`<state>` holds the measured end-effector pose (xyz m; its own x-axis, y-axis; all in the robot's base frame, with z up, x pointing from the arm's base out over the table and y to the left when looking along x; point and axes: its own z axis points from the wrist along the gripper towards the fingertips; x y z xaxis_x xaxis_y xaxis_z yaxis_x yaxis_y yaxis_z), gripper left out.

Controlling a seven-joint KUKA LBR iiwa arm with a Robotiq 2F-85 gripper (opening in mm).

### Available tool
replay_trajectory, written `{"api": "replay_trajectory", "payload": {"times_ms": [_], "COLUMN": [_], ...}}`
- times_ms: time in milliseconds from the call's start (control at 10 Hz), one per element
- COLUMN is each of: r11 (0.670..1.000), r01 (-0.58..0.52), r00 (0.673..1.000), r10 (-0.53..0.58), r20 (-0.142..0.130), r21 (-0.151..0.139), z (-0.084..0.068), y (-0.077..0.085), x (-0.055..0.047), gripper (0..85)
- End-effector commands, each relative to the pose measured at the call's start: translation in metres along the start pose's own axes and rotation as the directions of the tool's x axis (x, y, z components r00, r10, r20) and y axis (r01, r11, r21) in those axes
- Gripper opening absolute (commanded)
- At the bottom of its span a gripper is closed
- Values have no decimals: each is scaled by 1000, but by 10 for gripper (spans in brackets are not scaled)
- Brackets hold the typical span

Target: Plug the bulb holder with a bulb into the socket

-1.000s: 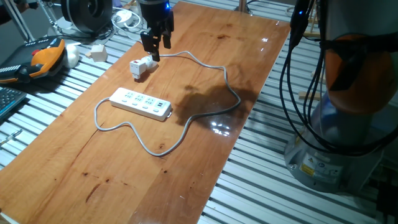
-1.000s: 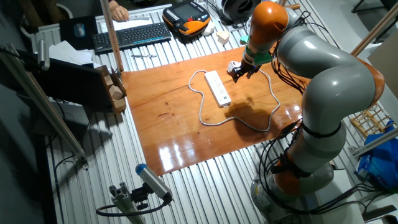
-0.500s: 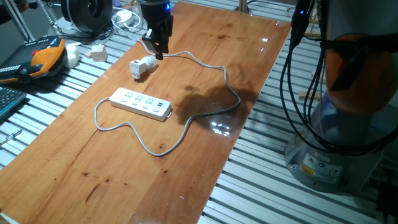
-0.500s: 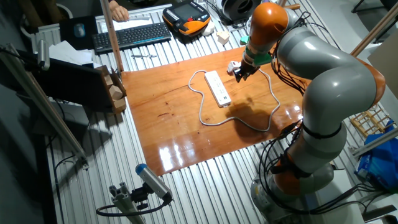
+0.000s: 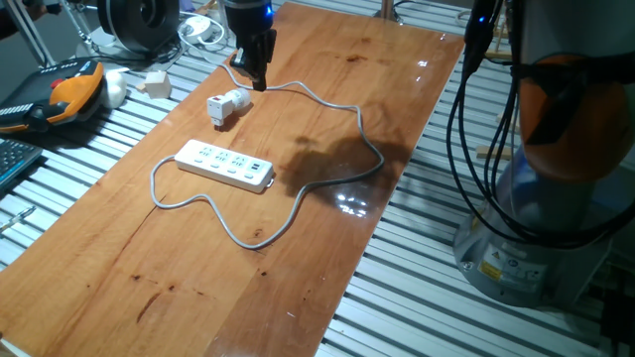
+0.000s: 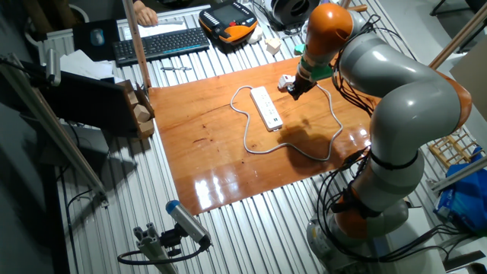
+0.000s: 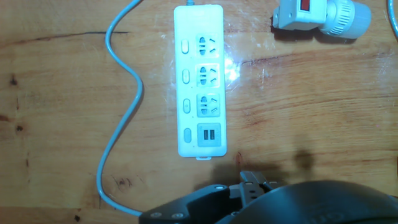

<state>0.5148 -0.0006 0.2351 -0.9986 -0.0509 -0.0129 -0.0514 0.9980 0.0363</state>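
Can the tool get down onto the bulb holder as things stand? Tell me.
Probably yes. The tool hangs just above and beside the bulb holder, which lies alone on the bare table. The socket and its cable lie clear of it.

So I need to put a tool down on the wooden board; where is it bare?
The near end of the table, below the cable loop, is bare wood. So is the far corner right of the cable. It is crowded around the socket, the bulb holder and the gripper.
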Motion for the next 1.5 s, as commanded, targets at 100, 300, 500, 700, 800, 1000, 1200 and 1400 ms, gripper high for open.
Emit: {"api": "replay_trajectory", "payload": {"times_ms": [100, 300, 500, 700, 800, 1000, 1200, 1400], "r11": [999, 1000, 999, 998, 997, 992, 984, 980], "r01": [-11, -28, -31, -51, -80, -122, -169, -196], "r00": [1000, 1000, 999, 997, 996, 992, 985, 980], "r10": [11, 28, 30, 49, 79, 123, 170, 197], "r20": [-6, 6, -27, -54, -51, -22, -12, -16], "r21": [-46, -14, -26, -34, -18, 31, 50, 41], "z": [1, -1, 0, 0, 1, 2, 2, 3], "y": [-2, -1, -1, 0, 0, 0, 3, 4], "x": [-1, -1, -2, -3, -4, -5, -6, -7], "gripper": [0, 0, 0, 0, 0, 0, 0, 0]}}
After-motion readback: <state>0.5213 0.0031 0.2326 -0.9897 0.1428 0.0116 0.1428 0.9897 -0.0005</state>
